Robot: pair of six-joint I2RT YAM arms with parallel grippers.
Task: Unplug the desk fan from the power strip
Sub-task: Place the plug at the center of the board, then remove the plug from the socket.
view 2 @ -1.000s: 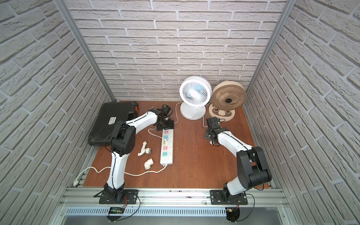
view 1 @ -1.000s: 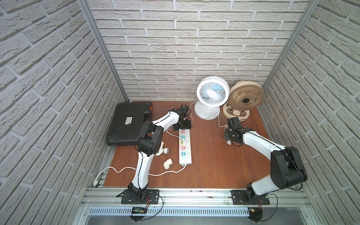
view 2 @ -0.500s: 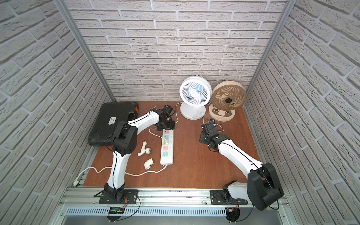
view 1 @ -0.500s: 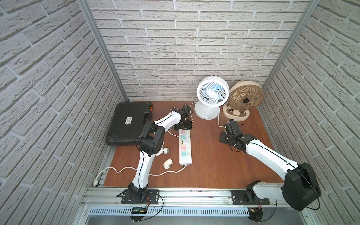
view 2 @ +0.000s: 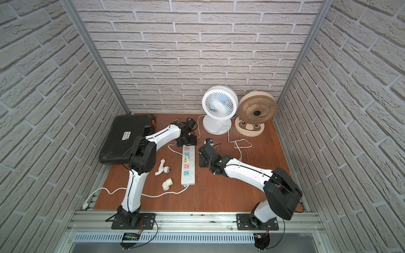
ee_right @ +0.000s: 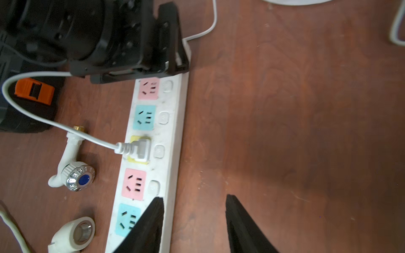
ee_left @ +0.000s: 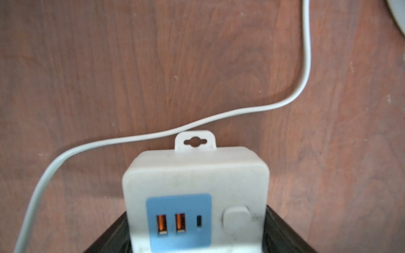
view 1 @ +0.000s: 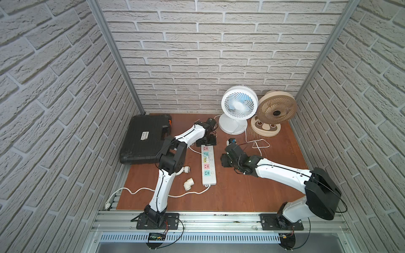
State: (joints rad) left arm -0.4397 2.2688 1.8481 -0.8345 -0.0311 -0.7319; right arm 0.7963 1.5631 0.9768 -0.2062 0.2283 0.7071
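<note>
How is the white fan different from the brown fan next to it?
The white fan has pale blue blades behind its grille; the brown fan is light brown all over, with a dark middle. The white fan stands on a plain white base, while the brown fan sits on a face base with a little animal face drawn on it. Both are round, stand upright and sit side by side at the back, against the brick wall.

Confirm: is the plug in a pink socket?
No, the right wrist view shows the plug seated in the yellow socket of the power strip, with both pink sockets empty.
</note>
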